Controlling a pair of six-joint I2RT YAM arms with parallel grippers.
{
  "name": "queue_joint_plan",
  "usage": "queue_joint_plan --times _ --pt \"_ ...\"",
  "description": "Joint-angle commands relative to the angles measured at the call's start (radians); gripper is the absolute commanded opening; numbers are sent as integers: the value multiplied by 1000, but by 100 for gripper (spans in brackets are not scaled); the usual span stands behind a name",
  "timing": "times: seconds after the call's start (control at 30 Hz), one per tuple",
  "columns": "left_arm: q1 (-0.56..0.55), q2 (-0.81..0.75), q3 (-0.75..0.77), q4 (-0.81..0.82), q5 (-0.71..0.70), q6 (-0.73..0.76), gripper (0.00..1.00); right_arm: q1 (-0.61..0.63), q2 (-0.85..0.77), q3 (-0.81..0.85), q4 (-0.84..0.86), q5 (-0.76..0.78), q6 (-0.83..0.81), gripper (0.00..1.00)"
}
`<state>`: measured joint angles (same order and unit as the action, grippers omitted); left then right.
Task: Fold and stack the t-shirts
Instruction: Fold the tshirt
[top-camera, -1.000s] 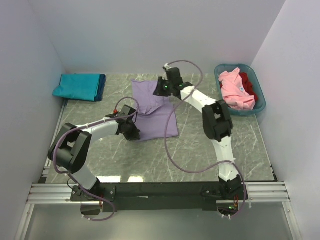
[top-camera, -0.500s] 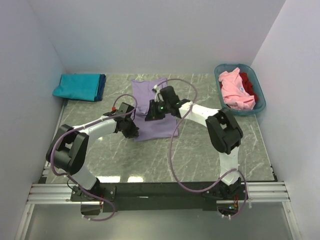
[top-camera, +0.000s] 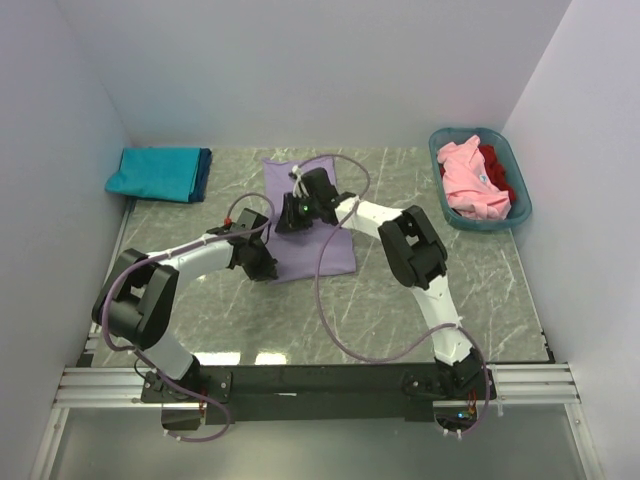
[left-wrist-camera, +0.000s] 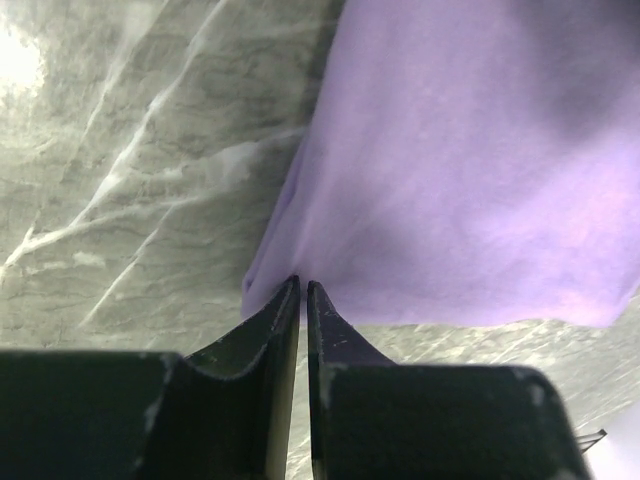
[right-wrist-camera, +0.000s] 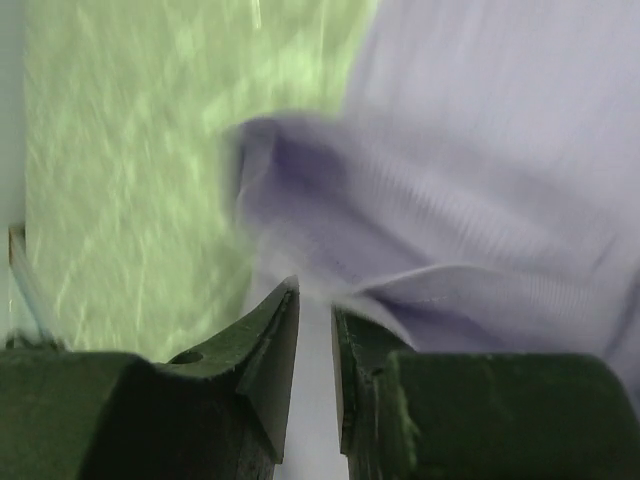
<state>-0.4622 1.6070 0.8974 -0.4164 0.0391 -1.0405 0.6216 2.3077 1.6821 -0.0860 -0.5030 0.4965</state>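
Observation:
The lavender t-shirt (top-camera: 322, 240) lies partly folded mid-table. My left gripper (top-camera: 264, 267) sits at its near-left corner; in the left wrist view the shut jaws (left-wrist-camera: 302, 285) rest on that corner of the lavender cloth (left-wrist-camera: 470, 170). My right gripper (top-camera: 289, 214) hovers over the shirt's left part. Its jaws (right-wrist-camera: 315, 295) are part open, with a raised fold of lavender cloth (right-wrist-camera: 480, 200) just beyond their tips. A folded teal shirt (top-camera: 155, 172) on a dark blue one (top-camera: 205, 170) lies far left. Pink (top-camera: 468, 180) and red (top-camera: 498, 172) shirts fill the basket.
The teal-blue plastic basket (top-camera: 521, 214) stands at the far right by the wall. White walls close in the left, back and right sides. Purple cables loop from both arms over the marble table (top-camera: 480, 280).
My right gripper has swept from the shirt's far edge toward the near left. The left gripper has stayed at the near-left corner.

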Motion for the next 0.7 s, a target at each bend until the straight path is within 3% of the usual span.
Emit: queue_joint_plan --times 0.0,0.13,0.27,0.33,0.53,0.67 --pt "0 -22 -21 5 24 10 14 -40 61 154 -1 53 -32 27" --pt "2 -47 -38 5 28 13 14 -95 151 331 -32 96 -12 28" --pt "3 -73 -23 5 22 26 15 -134 162 438 -86 45 -1 28" --pt "22 -90 -6 14 38 34 16 -151 107 384 -36 18 17 28" --pt "97 -150 60 128 64 72 18 -223 -175 -19 135 -139 112 31" --pt "143 -64 132 255 116 99 16 -260 -206 -145 227 -226 162 31"
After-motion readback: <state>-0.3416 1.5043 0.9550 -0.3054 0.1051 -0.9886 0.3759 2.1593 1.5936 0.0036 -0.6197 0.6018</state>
